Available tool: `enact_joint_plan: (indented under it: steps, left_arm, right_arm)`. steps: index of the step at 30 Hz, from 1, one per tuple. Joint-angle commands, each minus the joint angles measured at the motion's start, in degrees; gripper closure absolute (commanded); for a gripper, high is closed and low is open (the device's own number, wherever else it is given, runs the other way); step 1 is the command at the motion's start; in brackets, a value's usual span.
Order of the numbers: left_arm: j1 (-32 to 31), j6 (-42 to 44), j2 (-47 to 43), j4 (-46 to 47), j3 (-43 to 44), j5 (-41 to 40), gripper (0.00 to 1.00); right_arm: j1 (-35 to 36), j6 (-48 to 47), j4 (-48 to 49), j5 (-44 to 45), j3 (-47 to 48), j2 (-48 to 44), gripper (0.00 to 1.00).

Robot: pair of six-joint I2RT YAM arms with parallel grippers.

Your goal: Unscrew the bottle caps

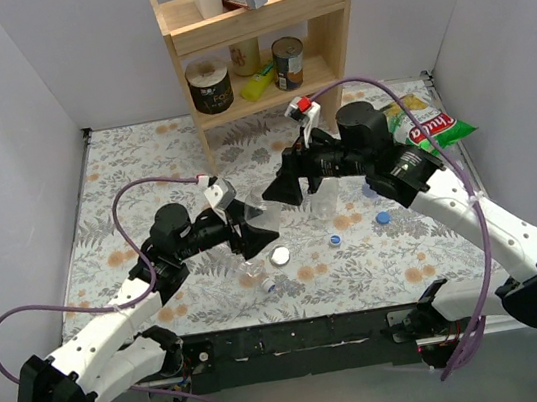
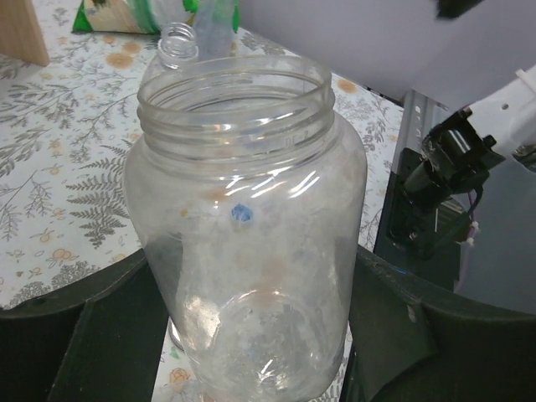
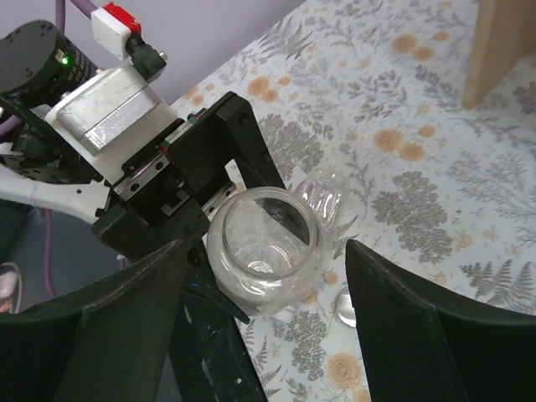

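Note:
My left gripper [image 1: 245, 233] is shut on the wide-mouthed colourless bottle [image 1: 260, 222] and holds it tilted above the table. Its mouth is open, with no cap on it [image 2: 234, 96]. My right gripper [image 1: 283, 193] is wide open just beyond that mouth, one finger on each side and not touching [image 3: 264, 251]. The whitish cap [image 1: 280, 256] lies on the cloth below, also seen in the right wrist view [image 3: 342, 306]. Blue caps [image 1: 335, 240] [image 1: 382, 216] lie loose to the right. An uncapped bottle neck [image 2: 177, 42] and the blue-tinted bottle [image 2: 213, 29] stand behind.
A wooden shelf [image 1: 252, 21] with tin cans and a yellow bottle stands at the back. A snack bag [image 1: 429, 126] lies at the right. Another clear bottle [image 1: 251, 274] lies near the front, with a small cap [image 1: 268, 286] next to it. Purple cables loop over both arms.

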Motion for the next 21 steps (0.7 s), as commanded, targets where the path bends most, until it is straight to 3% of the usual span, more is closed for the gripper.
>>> enact_joint_plan:
  steps: [1, 9, 21]
  left_arm:
    - [-1.2, 2.0, -0.6, 0.4, 1.6, 3.1, 0.55]
    - [-2.3, 3.4, -0.1, -1.4, 2.4, 1.8, 0.54]
    - [-2.8, 3.9, -0.5, -1.7, 2.2, 0.3, 0.54]
  right_arm:
    - [-0.3, 1.9, 0.6, -8.8, 1.4, 2.5, 0.17]
    - [0.2, 5.0, 5.3, -13.8, -1.6, 3.5, 0.17]
    - [4.5, -0.7, -2.2, -8.4, 0.4, 8.3, 0.17]
